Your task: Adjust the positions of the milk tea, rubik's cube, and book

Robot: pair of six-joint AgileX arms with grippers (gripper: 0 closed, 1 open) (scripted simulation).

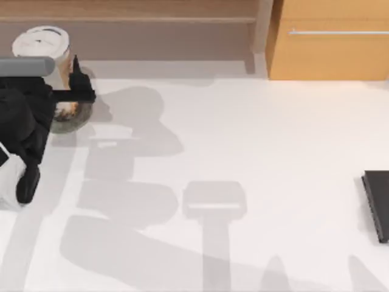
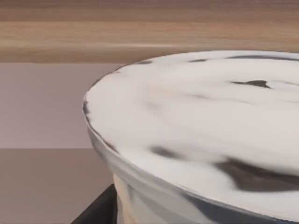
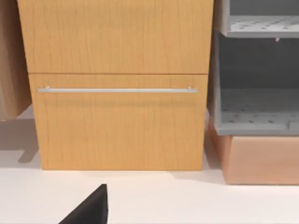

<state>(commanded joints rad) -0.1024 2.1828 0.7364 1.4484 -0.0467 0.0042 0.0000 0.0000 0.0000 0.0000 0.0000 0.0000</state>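
The milk tea (image 1: 42, 44) stands at the table's far left, near the back edge. It has a white lid with dark marks and dark pearls at its base. My left gripper (image 1: 68, 85) is closed around the cup's side below the lid, and the black arm reaches in from the left edge. In the left wrist view the lid of the milk tea (image 2: 201, 126) is very close, with one dark finger (image 2: 96, 211) beside the cup wall. The rubik's cube is out of view.
The black book lies at the table's right edge, and a finger of my right gripper appears in the right wrist view. A wooden drawer cabinet (image 1: 328, 39) stands at the back right, with grey shelves (image 3: 257, 79) beside it. Arm shadows fall across the white tabletop (image 1: 261, 152).
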